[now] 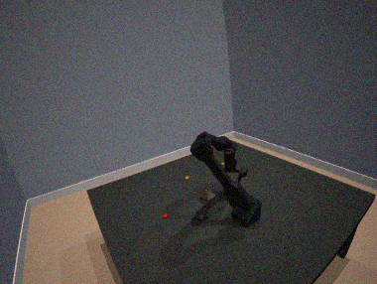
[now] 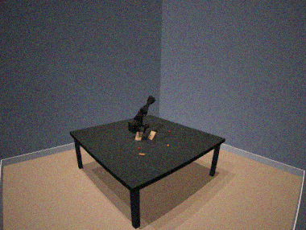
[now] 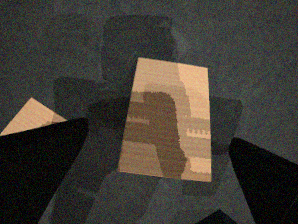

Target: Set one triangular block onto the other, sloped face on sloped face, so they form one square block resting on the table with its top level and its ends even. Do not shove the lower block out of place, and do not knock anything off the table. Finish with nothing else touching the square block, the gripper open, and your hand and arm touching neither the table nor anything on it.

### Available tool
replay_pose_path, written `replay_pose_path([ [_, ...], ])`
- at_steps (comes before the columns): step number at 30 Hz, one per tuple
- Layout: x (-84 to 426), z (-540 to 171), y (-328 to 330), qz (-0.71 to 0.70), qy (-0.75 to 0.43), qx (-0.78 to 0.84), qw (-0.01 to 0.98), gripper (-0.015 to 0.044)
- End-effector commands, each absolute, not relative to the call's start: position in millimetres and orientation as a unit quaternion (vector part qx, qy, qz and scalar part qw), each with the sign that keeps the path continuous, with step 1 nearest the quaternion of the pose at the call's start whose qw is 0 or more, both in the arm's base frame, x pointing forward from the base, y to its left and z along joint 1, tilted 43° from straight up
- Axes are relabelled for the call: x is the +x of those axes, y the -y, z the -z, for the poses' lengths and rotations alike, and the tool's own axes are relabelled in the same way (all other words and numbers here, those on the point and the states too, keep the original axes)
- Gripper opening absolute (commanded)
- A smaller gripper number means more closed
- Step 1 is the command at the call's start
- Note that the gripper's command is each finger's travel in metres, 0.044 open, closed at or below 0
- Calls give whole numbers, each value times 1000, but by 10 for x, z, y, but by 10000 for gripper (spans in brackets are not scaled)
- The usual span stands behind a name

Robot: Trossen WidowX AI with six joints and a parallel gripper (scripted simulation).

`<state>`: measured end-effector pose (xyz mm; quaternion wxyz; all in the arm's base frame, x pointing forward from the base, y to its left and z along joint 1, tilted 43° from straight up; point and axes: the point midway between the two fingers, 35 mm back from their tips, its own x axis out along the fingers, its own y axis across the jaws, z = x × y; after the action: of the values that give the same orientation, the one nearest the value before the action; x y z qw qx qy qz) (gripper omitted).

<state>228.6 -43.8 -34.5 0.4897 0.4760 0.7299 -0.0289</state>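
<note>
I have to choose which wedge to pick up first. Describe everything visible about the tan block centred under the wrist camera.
The tan block looks like pale wood, with one broad flat face turned toward the wrist camera, crossed by the arm's dark shadow. It lies on the dark table, apart from the second block at left. The open gripper hangs above it, fingers either side in view, touching nothing. The exterior view shows it beside the arm's base.

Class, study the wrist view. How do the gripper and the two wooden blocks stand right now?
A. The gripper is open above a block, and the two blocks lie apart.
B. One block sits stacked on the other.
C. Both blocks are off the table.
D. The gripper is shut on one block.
A: the gripper hangs open, its dark fingers wide either side of the centre block; the other block lies apart, on the table.
</note>
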Motion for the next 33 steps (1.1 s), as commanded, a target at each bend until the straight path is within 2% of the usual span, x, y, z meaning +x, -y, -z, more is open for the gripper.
replay_pose_path([
  [1, 2271, 397, 387, 29, -730, 479, 486, 440],
  [33, 2165, 776, 66, 27, -731, 480, 485, 440],
])
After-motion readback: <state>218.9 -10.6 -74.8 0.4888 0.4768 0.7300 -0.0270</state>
